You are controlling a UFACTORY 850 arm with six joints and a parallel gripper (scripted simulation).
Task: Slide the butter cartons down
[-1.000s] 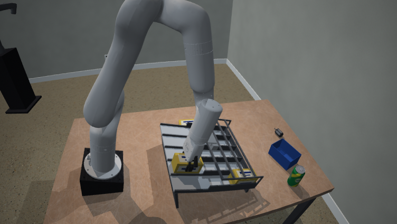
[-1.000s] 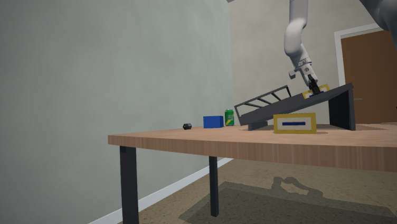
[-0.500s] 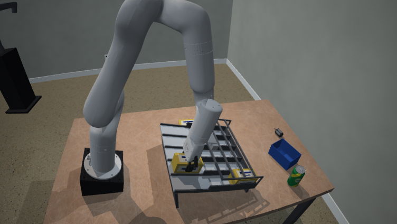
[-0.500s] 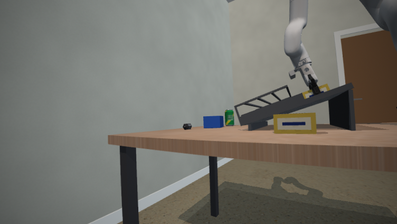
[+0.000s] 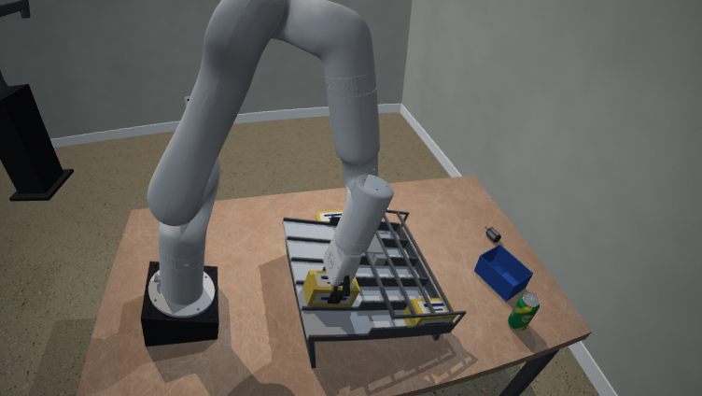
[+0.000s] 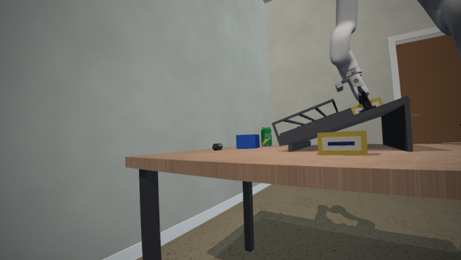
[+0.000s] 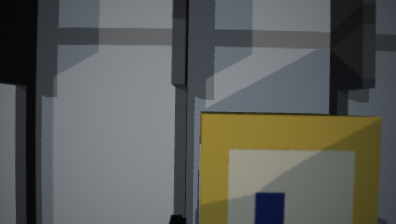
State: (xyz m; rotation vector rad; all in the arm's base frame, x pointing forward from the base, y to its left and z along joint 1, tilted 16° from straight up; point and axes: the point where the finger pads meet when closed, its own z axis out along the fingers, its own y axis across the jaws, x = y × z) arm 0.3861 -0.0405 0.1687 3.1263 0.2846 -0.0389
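Grey walls and a speckled floor are framing a wooden bench (image 5: 206,231) that is carrying the arm's black base block and a sloped shelf (image 5: 292,255) with five lanes, which I am taking as my landmark. Near the shelf's upper end, in the second lane from its near side, a butter carton (image 5: 319,289) is sitting high on the slope, and the end effector (image 5: 340,292) is hovering right over it with its fingers spread wide, pinching nothing. At the shelf's low end, a second butter carton (image 5: 428,309) is resting against the bottom stop (image 5: 456,315) of the nearest lane, so that lane is looking good and served. A third butter carton (image 6: 342,143) is standing on the bench just beside the shelf's far side, not yet tried in any lane. Well beyond the shelf's low end, a blue bin (image 5: 503,271), a green can (image 5: 524,310) and a small black object (image 5: 492,233) are lying idle. By my reckoning one good lane is done and two are remaining; the carton under the fingers is seeming stuck or only just released, and I cannot tell which.
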